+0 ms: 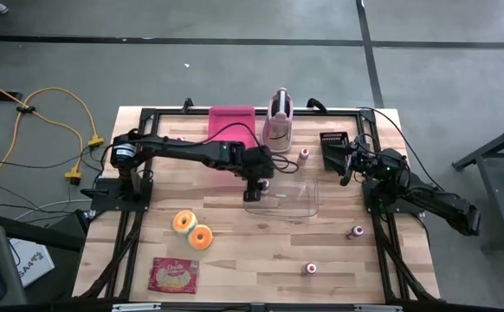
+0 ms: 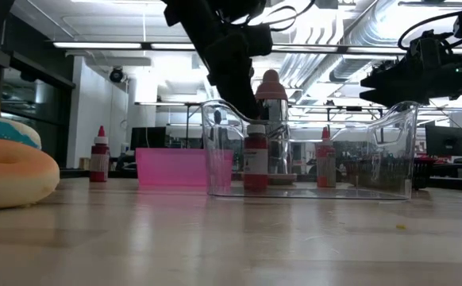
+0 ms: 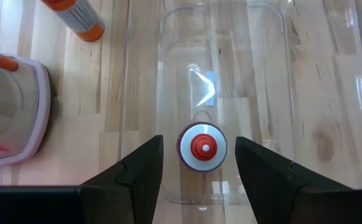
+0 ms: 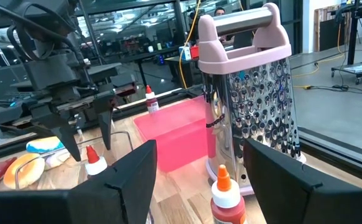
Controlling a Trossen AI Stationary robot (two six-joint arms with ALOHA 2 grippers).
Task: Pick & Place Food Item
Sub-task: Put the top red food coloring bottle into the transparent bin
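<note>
A small bottle with a red-and-white cap [image 3: 201,147] stands upright on the floor of a clear plastic container [image 1: 314,195] in the middle of the table. In the low view the bottle [image 2: 255,156] shows inside the container's wall [image 2: 390,151]. My left gripper [image 3: 199,168] hangs open just above it, pointing steeply down, one finger on either side of the cap and apart from it; the same gripper [image 1: 255,186] shows over the container's left end. My right gripper [image 4: 196,186] waits open at the table's far right [image 1: 347,160], with nothing between its fingers.
A pink-handled grater [image 1: 278,121] and a pink box [image 1: 232,126] stand at the far edge. Two doughnuts [image 1: 191,230] and a red snack packet [image 1: 174,275] lie near left. Four more small bottles [image 1: 304,154], [image 1: 357,231], [image 1: 311,269] stand around the container.
</note>
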